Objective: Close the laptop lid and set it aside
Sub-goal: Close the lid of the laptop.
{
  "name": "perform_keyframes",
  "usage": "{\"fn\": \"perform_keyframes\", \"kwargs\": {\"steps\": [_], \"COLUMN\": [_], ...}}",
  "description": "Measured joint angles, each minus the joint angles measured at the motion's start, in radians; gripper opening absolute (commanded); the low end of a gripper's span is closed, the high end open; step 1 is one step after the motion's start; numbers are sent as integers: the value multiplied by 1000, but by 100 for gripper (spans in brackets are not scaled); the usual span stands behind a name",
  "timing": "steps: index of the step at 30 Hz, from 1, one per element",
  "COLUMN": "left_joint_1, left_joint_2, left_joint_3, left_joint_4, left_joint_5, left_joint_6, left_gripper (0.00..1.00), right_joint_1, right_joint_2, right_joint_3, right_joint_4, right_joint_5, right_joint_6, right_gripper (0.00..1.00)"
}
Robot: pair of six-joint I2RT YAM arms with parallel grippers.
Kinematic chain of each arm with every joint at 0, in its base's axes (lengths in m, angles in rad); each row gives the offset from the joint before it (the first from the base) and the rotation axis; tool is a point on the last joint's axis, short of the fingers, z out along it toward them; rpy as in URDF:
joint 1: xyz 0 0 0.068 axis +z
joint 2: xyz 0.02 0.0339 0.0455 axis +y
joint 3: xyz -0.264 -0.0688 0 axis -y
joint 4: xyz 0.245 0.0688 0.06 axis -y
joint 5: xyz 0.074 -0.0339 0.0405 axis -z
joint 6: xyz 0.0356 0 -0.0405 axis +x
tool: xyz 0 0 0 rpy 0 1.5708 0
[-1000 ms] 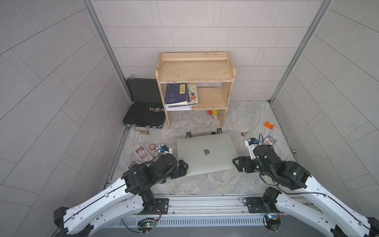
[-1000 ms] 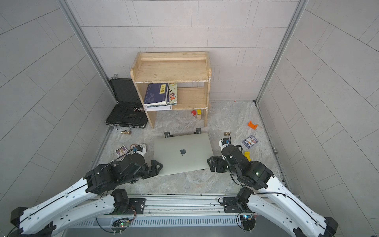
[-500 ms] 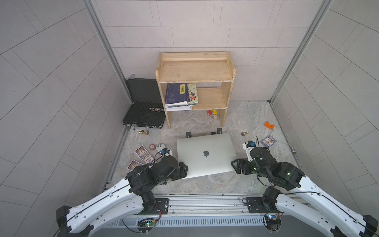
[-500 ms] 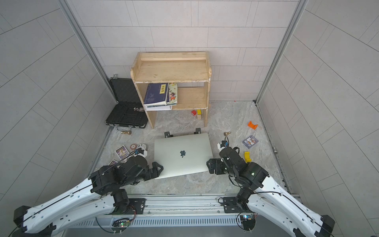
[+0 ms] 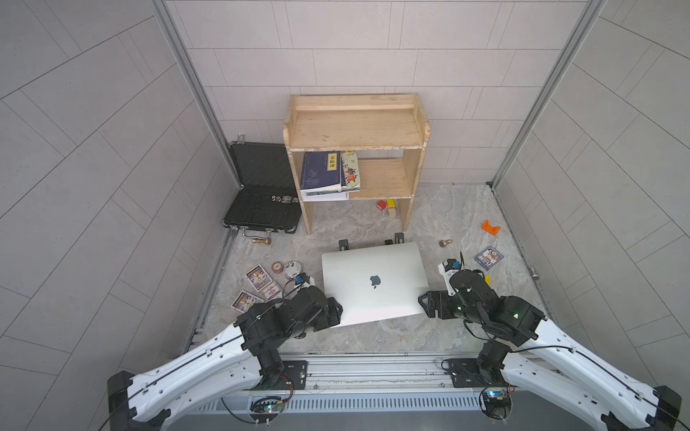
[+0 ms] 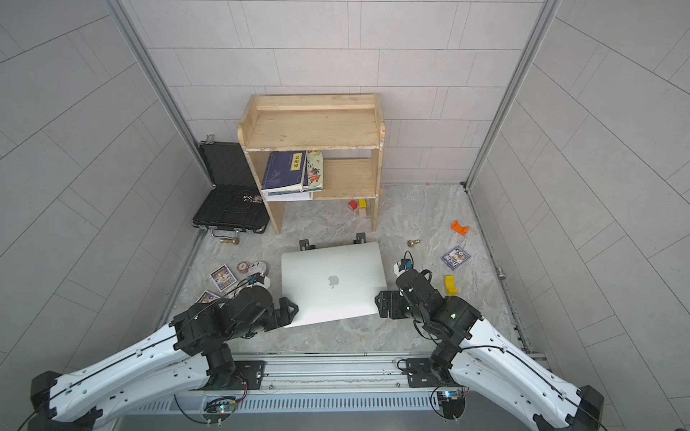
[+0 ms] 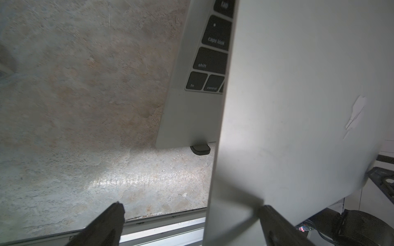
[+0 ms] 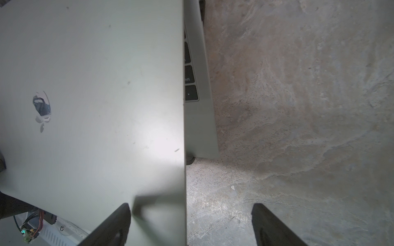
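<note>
Laptop lid (image 5: pixel 373 280) tilted above black keys (image 7: pixel 213 61) — not yet shut

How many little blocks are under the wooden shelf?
3. A red block and a yellow block sit side by side under the wooden shelf. A plain wooden block lies close by the yellow one, on the robot's side. More could hide behind the shelf's leg.

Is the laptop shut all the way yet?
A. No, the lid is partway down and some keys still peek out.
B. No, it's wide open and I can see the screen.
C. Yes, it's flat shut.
A: in the left wrist view the lid hangs tilted with a gap under it, and black keys still show beneath its edge.
</note>
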Motion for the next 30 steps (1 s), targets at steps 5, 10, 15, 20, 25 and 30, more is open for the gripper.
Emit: {"fn": "perform_keyframes", "kwargs": {"steps": [5,10,15,20,25,30], "left_joint_1": [0,0,0,0,0,0], "left_joint_2": [14,29,37,42,51,56], "left_joint_3": [-26,-48,-68,-85,-102,-113], "left_joint_4": [27,52,74,94,117,124], "left_joint_5": [0,0,0,0,5,6], "left_joint_6": [-7,-14,-16,-21,-22,-22], "left_gripper": [99,99,99,99,99,99], "right_joint_1": [0,0,0,0,0,0], "right_joint_2": [5,26,43,64,89,119], "right_joint_3": [-25,-64,-78,-85,-100,-109], "right_joint_4": [28,48,80,103,137,163], "right_joint_5": [0,-4,-7,-8,-8,-7], "right_joint_6": [5,12,15,15,15,15], "right_gripper": [92,92,92,92,92,93]}}
